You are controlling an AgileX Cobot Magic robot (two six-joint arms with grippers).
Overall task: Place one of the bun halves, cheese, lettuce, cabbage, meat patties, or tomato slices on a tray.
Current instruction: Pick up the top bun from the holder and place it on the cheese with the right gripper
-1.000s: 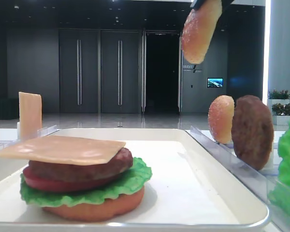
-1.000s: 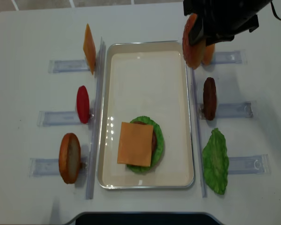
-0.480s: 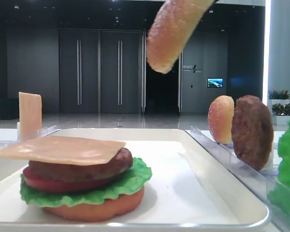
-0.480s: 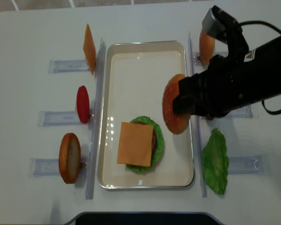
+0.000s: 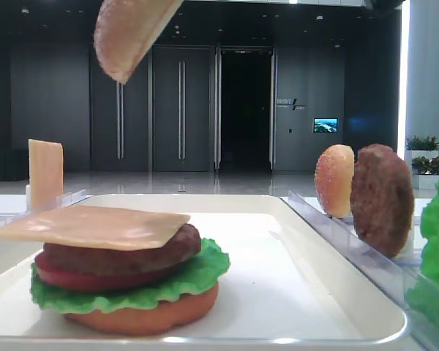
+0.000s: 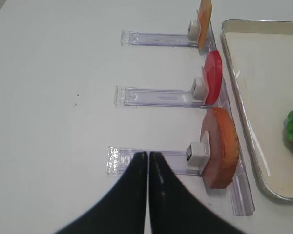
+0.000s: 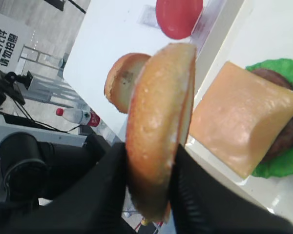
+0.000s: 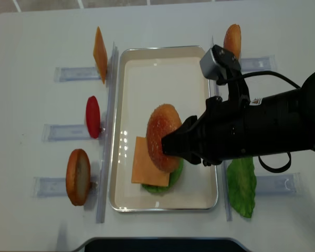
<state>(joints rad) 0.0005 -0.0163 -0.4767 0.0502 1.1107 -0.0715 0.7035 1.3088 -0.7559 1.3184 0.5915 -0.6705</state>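
My right gripper [image 8: 174,147] is shut on a domed, speckled golden bun half [image 8: 161,136], gripping it by its edge [image 7: 158,122]. It hangs tilted in the air over the stack on the white tray [image 8: 163,79], high at the top left in the low front view [image 5: 128,33]. The stack has a cheese slice [image 8: 146,169] on top, then a meat patty [image 5: 124,252], a tomato slice, lettuce [image 5: 190,281] and a bun base. My left gripper [image 6: 148,156] is shut and empty, held back out of the overhead view.
Clear racks flank the tray. The left ones hold a cheese slice [image 8: 100,47], a tomato slice [image 8: 93,116] and a smooth bun base [image 8: 77,177]. On the right stand another bun top [image 8: 232,39], a patty [image 5: 382,199] and a lettuce leaf [image 8: 242,181].
My right gripper has carried the bun half from the right rack leftward across the tray; it now hangs above the cheese-topped stack. The left gripper has not moved.
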